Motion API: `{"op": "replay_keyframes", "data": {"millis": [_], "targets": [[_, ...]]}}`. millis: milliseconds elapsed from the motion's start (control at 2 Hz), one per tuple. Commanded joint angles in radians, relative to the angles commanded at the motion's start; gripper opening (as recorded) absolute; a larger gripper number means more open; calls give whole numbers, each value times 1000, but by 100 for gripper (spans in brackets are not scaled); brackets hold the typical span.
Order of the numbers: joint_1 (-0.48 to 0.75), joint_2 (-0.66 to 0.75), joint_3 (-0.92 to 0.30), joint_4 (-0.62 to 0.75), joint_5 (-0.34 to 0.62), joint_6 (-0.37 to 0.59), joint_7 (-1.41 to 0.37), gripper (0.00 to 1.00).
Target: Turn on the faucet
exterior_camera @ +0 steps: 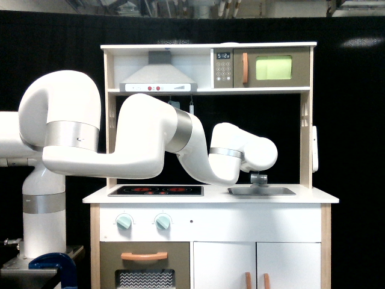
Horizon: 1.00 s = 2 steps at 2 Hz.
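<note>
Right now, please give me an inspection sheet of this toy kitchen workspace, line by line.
Surface: white countertop with black stovetop and grey sink.
Job's things: faucet, only its base visible; the spout is hidden behind the arm.
Clutter: nothing seen.
Grippers: gripper not in view, hidden behind the arm's last segment.
Cables: nothing seen.
Surroundings: range hood, microwave, mint-green knobs, black backdrop.

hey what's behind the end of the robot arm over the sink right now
The faucet: only its grey base shows below the arm's last white segment, at the sink's back edge. Its arched spout is covered, and the gripper itself is out of sight, so contact can't be judged.
</note>
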Motion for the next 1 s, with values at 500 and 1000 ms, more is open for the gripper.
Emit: {"op": "replay_keyframes", "data": {"millis": [500,1000], "targets": [[25,-26,-8,78,-35,49,19,100],[-14,-44,-1,68,-66,73,34,100]]}}
